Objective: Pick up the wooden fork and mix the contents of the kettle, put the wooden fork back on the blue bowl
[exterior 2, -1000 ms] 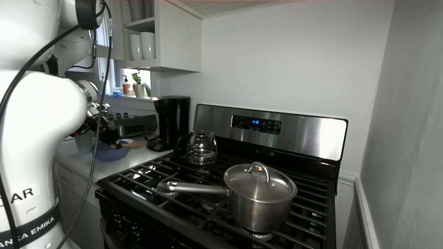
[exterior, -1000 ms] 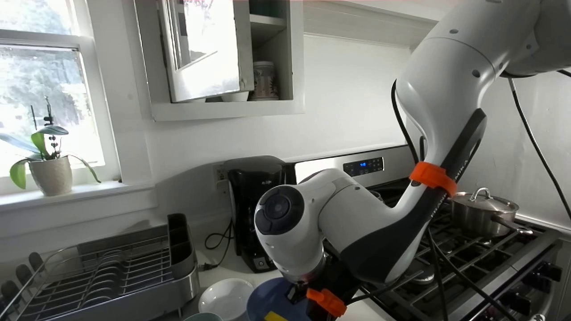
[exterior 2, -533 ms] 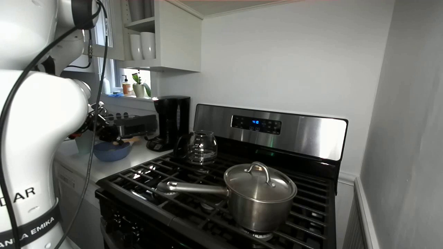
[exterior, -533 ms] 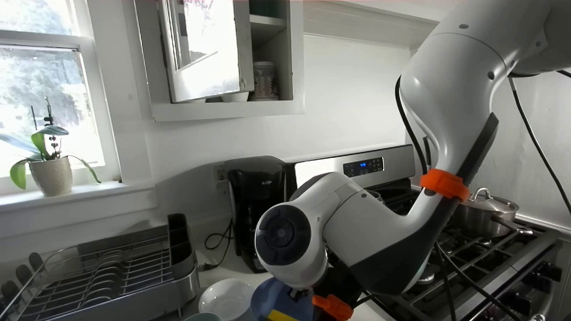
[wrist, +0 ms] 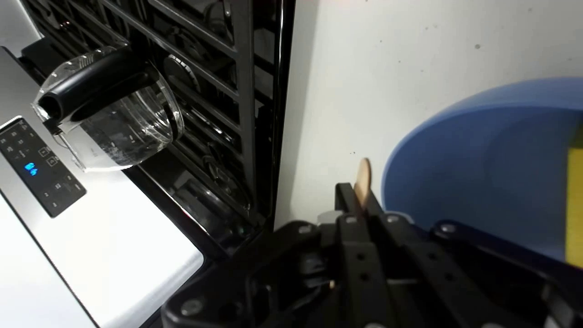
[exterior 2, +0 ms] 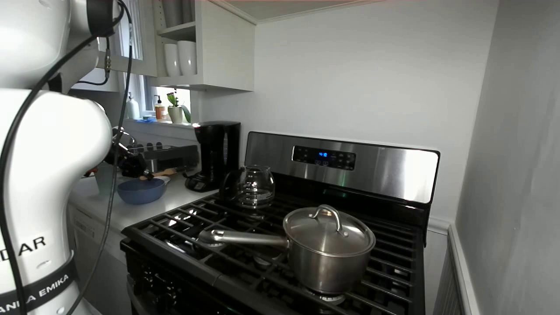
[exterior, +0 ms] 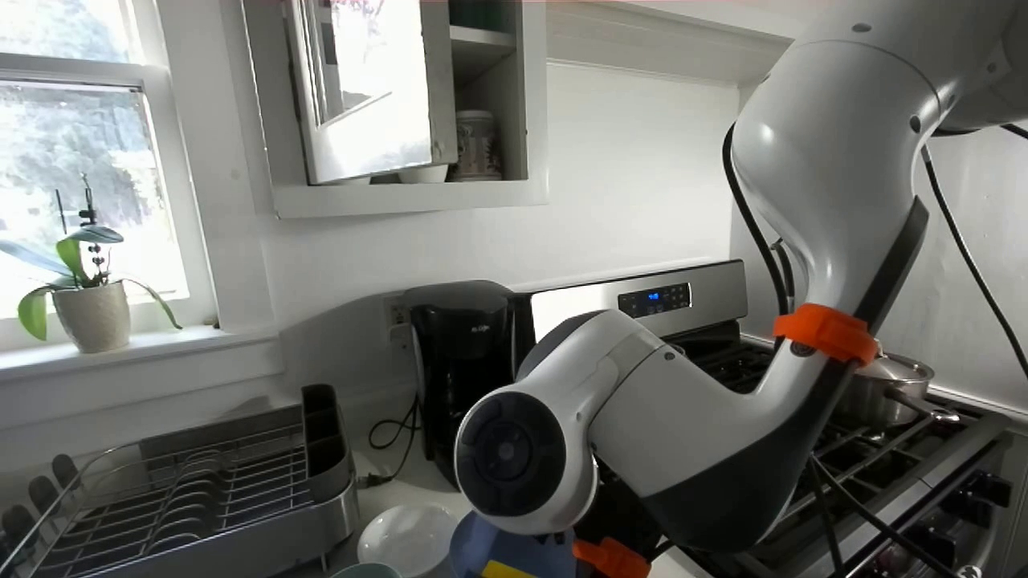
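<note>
A robot arm (exterior: pixel 675 409) reaches down over a white tabletop (wrist: pixel 337 114), its black pincer (wrist: pixel 359 202) clenched around the wooden fork (wrist: pixel 364 177), just above the rim of a blue bowl (exterior 2: pixel 141 195). A second ago the fork lay lower, its wood crossing the bowl's rim; now it has been lifted, and the pincer's tips stand a little higher than the bowl. In the wrist view a rounded wooden end pokes out of the pincer, beside the bowl's rim. The bowl itself has shifted very slightly toward the stove (exterior 2: pixel 385 170) next to it, and a yellow object (wrist: pixel 575 205) still lies inside. A white dish (exterior: pixel 405 534) stays just beside the bowl, with a black coffee maker (exterior 2: pixel 217 155) near them. On the stove, a glass coffee pot (exterior 2: pixel 255 188) stands nearer the bowl and a lidded steel saucepan (exterior 2: pixel 330 258) well apart from it. In an exterior view the arm now hides most of the saucepan's lid handle, which showed whole a second earlier.
</note>
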